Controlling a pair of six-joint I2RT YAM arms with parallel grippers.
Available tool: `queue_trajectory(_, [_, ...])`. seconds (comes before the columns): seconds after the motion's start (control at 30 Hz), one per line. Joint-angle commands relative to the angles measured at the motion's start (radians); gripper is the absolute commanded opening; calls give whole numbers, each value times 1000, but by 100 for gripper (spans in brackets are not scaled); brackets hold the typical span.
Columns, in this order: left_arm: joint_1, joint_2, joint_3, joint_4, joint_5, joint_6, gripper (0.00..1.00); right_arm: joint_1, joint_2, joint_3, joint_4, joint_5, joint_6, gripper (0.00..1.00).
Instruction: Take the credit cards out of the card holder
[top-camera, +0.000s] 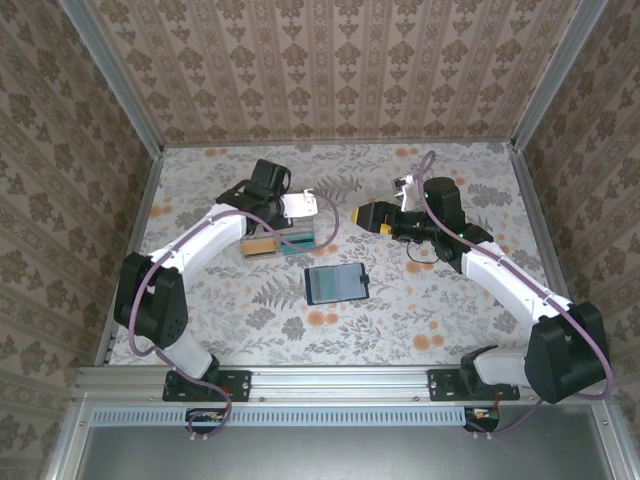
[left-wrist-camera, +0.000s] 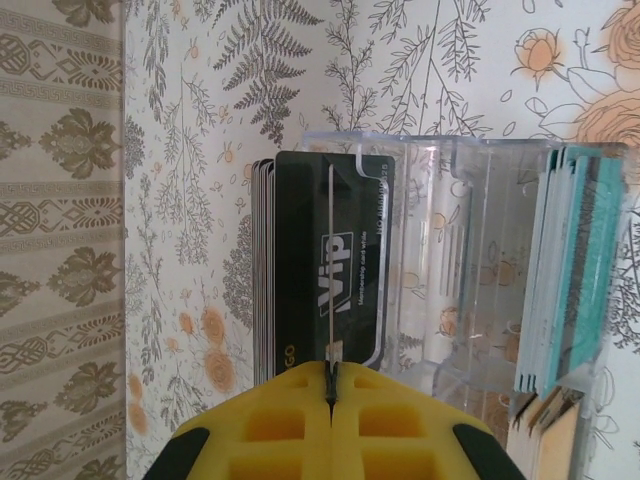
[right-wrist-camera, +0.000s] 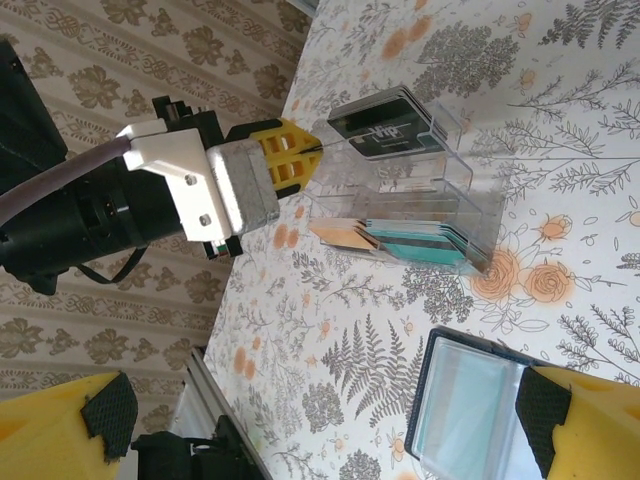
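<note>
At the near side of the floral table (top-camera: 420, 310), just beyond the two arm bases, the card holder (top-camera: 337, 283) lies opened flat with its grey-blue inside facing up and the small closing tab on its right edge; no card can be made out in its slots (too small to judge from above). Further back and to the left stands a clear plastic tray (top-camera: 318, 235) with upright compartments. Left gripper (left-wrist-camera: 330, 388): yellow fingers pressed together, pinching the bottom edge of a thin card (left-wrist-camera: 330, 260) seen edge-on, which stands in the tray's leftmost compartment against a stack fronted by a black VIP card (left-wrist-camera: 365, 240). Teal cards (left-wrist-camera: 590, 270) stand in the far-right compartment, and orange-tan cards (left-wrist-camera: 560, 450) lie beside them at the tray's end. Right gripper (top-camera: 362, 215): jaws spread wide and holding nothing, hanging above the table to the right of the tray, with the card holder below it in the right wrist view.
</note>
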Motion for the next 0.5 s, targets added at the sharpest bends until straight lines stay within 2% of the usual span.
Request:
queue_trajectory(0.0, [9, 25, 39, 11, -9, 30, 0, -6, -5, -16, 6, 8, -7, 100])
queue_trajectory(0.37, [15, 64, 36, 31, -30, 40, 0, -7, 20, -20, 29, -1, 4, 100])
queue_trajectory(0.43, [17, 68, 40, 31, -35, 37, 7, -8, 26, -19, 34, -4, 7, 100])
queue_trajectory(0.47, [18, 70, 43, 34, -37, 33, 16, -7, 28, -17, 37, -6, 9, 100])
